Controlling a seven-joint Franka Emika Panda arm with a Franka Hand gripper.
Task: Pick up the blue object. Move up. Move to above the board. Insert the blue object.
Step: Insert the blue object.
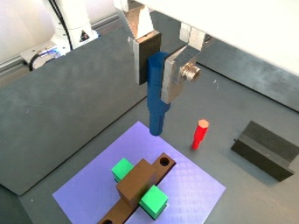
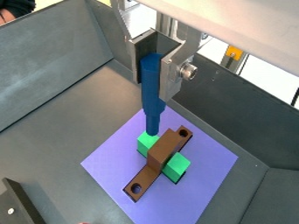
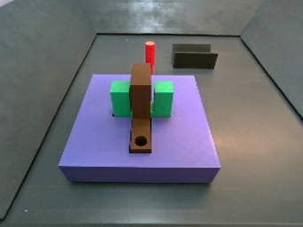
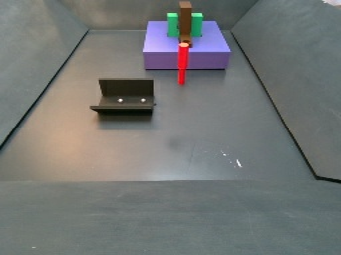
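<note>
The gripper (image 1: 160, 66) was up in the air, high over the floor, and it showed only in the wrist views. Its two silver fingers (image 1: 177, 74) pinched the top of the blue object (image 1: 156, 94), which hung straight down between them. The blue object (image 2: 152, 92) was a thin, dark blue stick with many flat sides and a step. Its low end hung over the big purple slab (image 2: 205, 171), close to the green block (image 2: 166, 156), and touched nothing.

The board (image 3: 141, 105) was a long brown plank. It lay flat across the green block (image 3: 142, 97) on top of the purple slab (image 3: 142, 142). In a side view its round hole (image 3: 141, 141) was at the 6 o'clock end. The hole (image 1: 165, 162) was open, with nothing in it.

The red peg (image 3: 151, 52) stood upright on the gray floor, just past the slab at 12 o'clock in that side view. The fixture (image 3: 194, 57), dark in color, stood at about 1 o'clock from the slab, near the red peg but apart from it. In a side view the red peg (image 4: 182, 62) stood in front of the slab, and the fixture (image 4: 123, 97) sat at 8 o'clock from it.
</note>
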